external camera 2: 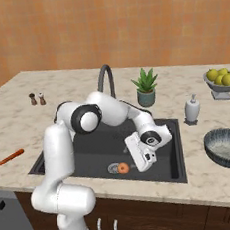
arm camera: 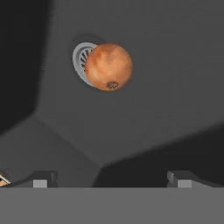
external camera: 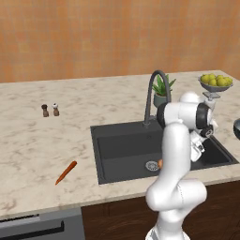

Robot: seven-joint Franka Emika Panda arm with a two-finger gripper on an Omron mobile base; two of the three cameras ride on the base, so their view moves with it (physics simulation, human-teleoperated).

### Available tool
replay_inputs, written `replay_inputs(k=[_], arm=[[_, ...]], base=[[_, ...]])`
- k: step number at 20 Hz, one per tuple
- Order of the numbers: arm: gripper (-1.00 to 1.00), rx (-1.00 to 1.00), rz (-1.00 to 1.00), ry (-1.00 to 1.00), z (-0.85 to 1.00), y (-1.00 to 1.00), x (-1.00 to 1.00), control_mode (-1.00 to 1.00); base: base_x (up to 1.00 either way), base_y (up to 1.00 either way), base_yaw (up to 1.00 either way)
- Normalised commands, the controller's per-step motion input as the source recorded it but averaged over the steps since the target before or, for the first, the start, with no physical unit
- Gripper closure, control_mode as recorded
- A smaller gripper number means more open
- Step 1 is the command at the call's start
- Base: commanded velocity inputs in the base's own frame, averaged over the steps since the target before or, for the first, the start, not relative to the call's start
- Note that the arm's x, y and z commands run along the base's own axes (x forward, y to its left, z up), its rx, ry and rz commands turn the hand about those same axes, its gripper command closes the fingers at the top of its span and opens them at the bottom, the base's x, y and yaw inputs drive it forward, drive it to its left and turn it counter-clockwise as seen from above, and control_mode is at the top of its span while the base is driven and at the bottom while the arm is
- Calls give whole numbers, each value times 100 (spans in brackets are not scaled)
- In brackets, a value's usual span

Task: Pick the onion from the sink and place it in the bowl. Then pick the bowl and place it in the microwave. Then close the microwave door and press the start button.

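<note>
the gripper (external camera 2: 142, 167) is lowered into the sink (external camera 2: 164, 169), its fingertips (arm camera: 41, 179) spread wide with nothing held between them. the onion (arm camera: 108, 66) is seen ahead of the fingertips on the sink floor, partly covering the drain (arm camera: 81, 57) and apart from the hand. the bowl (external camera 2: 226, 147) is set on the counter (external camera 2: 203, 185), well apart from the gripper, past the sink's edge.
</note>
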Motion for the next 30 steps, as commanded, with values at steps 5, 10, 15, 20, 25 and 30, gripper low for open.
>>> replay_inputs(k=[5,10,15,20,25,30], arm=[[-100,1,-9,3,-48,47,17,-100],[-100,-1,-1,0,-34,43,27,-100],[-100,-2,0,-1,-43,13,2,-100],[-100,-1,0,-1,-30,3,0,-100],[-100,-2,0,-2,-31,11,19,-100],[-100,-2,0,-2,-32,1,22,-100]], base=[[0,0,0],[0,0,0],[0,0,0],[0,0,0],[0,0,0],[0,0,0]])
